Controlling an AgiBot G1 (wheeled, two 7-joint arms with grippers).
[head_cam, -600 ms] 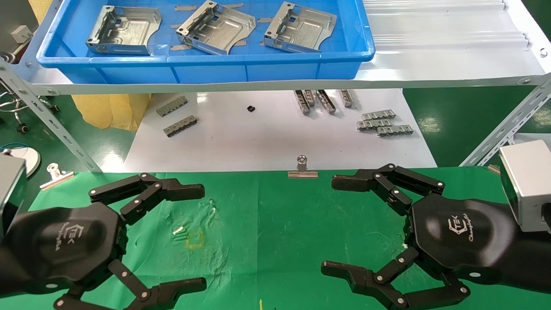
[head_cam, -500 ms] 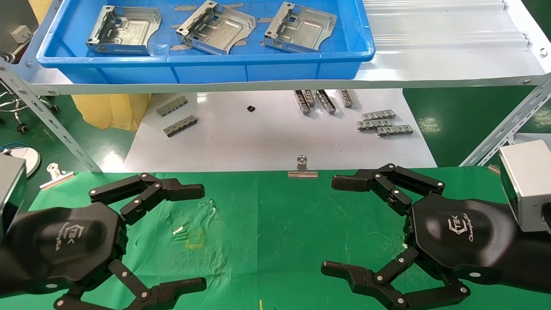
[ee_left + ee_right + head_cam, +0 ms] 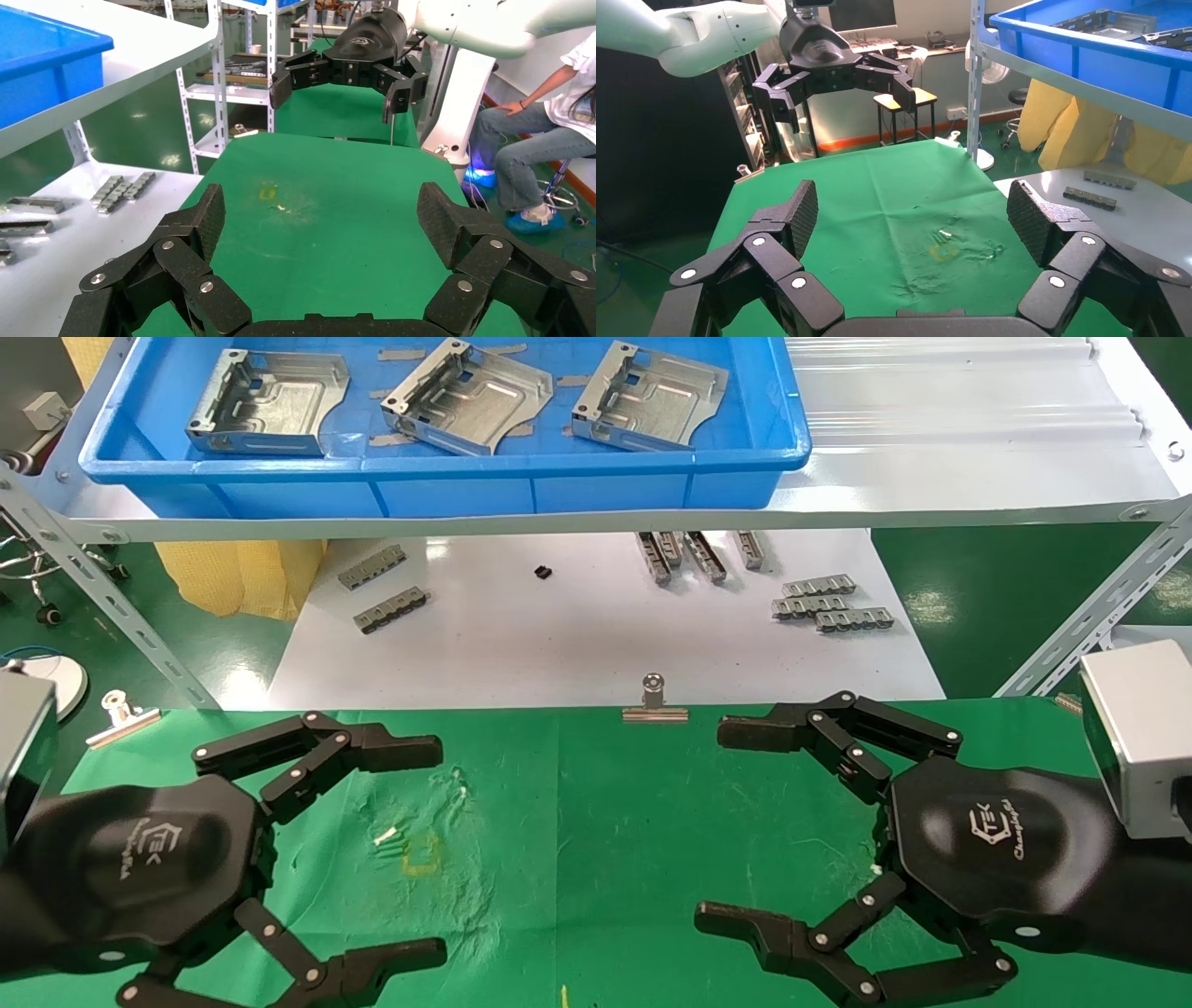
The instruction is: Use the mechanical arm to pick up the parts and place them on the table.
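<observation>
Nothing has moved since the earlier frames: left gripper [image 3: 433,845] and right gripper [image 3: 712,826] still hover over the green table [image 3: 596,822], both with fingers spread wide and holding nothing. Beyond and above both grippers, a blue tray [image 3: 447,486] on a shelf [image 3: 931,430] holds three metal brackets in a row [image 3: 270,402] [image 3: 470,398] [image 3: 652,398]. Between tray and grippers, a white sheet [image 3: 577,635] carries small grey strips [image 3: 829,603], with a clip [image 3: 655,705] at the table's far edge.
</observation>
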